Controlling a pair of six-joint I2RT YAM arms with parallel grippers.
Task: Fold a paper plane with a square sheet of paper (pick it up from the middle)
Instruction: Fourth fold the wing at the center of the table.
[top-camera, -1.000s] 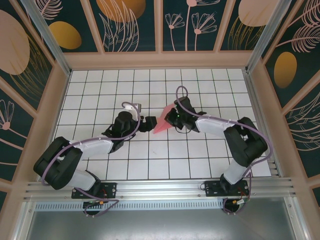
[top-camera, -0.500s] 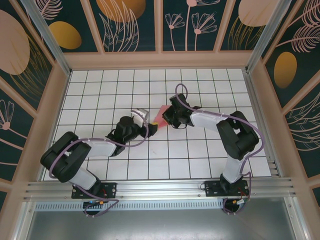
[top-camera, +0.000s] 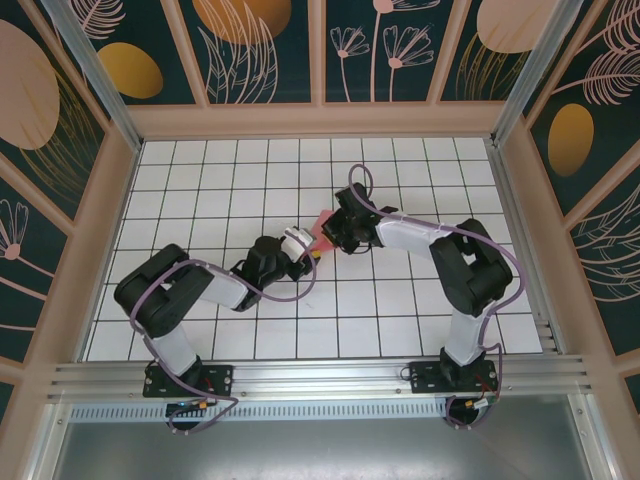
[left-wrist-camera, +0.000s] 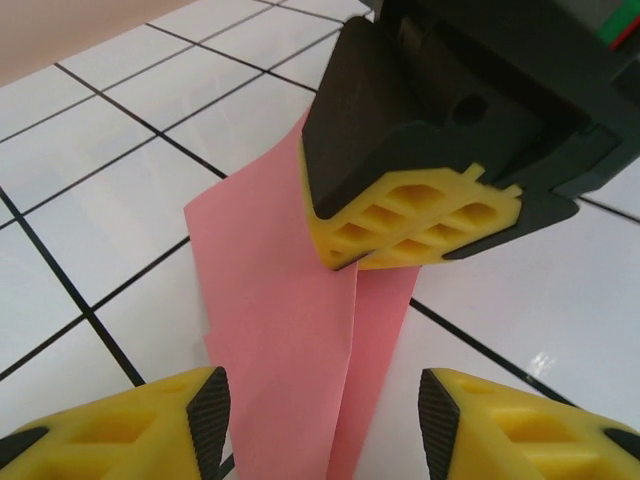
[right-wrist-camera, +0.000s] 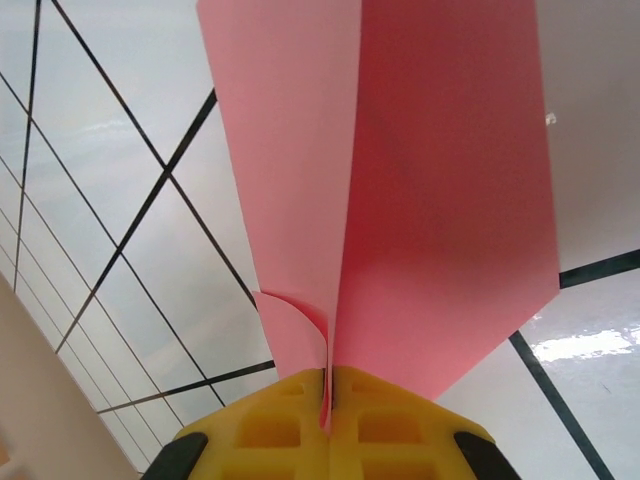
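The paper plane (left-wrist-camera: 290, 330) is thin matt pink paper, smooth with sharp creases. The table (left-wrist-camera: 110, 190) is glossy white tile. The left end effector (left-wrist-camera: 320, 425) and right end effector (right-wrist-camera: 327, 405) have yellow latticed plastic pads in matt black shells

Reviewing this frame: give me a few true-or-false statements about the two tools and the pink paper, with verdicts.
1. The right tool is shut on the pink paper. True.
2. The left tool is clamped tight on the paper. False: its jaws stand apart, with the paper between them.
3. The paper is a flat, unfolded sheet. False: it is folded, with a crease running along its middle.
4. The table is white with dark grid lines. True.
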